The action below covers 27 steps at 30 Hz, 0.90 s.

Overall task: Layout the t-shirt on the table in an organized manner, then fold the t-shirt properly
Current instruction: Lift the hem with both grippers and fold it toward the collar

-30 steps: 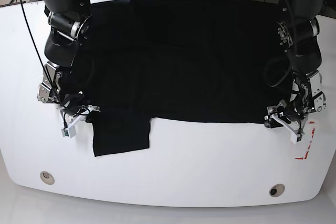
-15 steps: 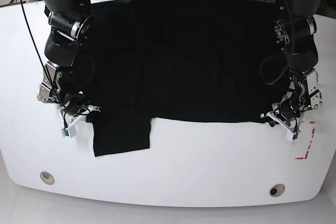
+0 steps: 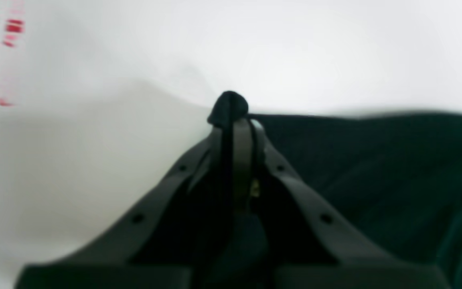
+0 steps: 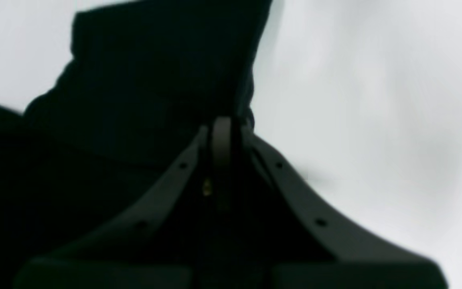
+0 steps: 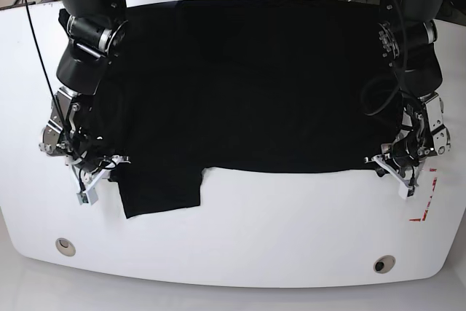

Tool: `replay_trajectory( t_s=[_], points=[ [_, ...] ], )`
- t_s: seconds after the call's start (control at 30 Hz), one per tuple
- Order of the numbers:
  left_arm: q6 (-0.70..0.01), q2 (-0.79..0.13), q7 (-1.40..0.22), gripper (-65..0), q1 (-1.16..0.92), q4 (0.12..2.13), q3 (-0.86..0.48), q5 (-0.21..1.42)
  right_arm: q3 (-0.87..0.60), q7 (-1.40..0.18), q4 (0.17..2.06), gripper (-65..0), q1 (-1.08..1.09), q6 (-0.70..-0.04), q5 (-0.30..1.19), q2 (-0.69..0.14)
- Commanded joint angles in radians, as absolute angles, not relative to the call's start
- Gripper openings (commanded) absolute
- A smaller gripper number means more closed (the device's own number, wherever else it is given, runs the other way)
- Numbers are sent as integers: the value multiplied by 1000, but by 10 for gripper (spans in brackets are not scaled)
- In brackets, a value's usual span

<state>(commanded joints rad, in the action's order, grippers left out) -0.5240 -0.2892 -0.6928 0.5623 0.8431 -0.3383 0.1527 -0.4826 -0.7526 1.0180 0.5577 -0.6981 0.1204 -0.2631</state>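
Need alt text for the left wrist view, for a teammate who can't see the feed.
The left pincer is shut on a pinched bit of the black t-shirt, which bulges out past its tips. The fabric fills the right side, lying on the white table. Blurred red tape marks show at upper left.

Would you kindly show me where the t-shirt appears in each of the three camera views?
Base: the t-shirt covers the far middle of the table, one flap hanging toward the near left.
Left wrist: it fills the right half, a dark nub pinched at the left pincer.
Right wrist: it fills the upper left, its edge held by the right pincer.
Shared landmark: the white table beside the black fabric edge.
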Motion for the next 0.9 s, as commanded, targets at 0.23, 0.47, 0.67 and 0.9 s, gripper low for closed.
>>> replay_trajectory(
  t_s=[0.23, 0.47, 0.67, 0.9],
  points=[
    [-591, -272, -823, -650, 555, 987, -341, 153, -489, -878, 1148, -650, 536, -698, 120, -266],
    [-636, -271, -926, -650, 496, 1159, -341, 153, -489, -984, 1356, -650, 444, -698, 122, -259],
    [-690, -271, -992, -650, 429, 1274, -341, 153, -492, -1059, 1529, -650, 355, -698, 122, -229],
    [-698, -271, -1030, -650, 337, 1377, -341, 153, -493, -1156, 1719, -650, 259, -698, 122, -202]
  ],
)
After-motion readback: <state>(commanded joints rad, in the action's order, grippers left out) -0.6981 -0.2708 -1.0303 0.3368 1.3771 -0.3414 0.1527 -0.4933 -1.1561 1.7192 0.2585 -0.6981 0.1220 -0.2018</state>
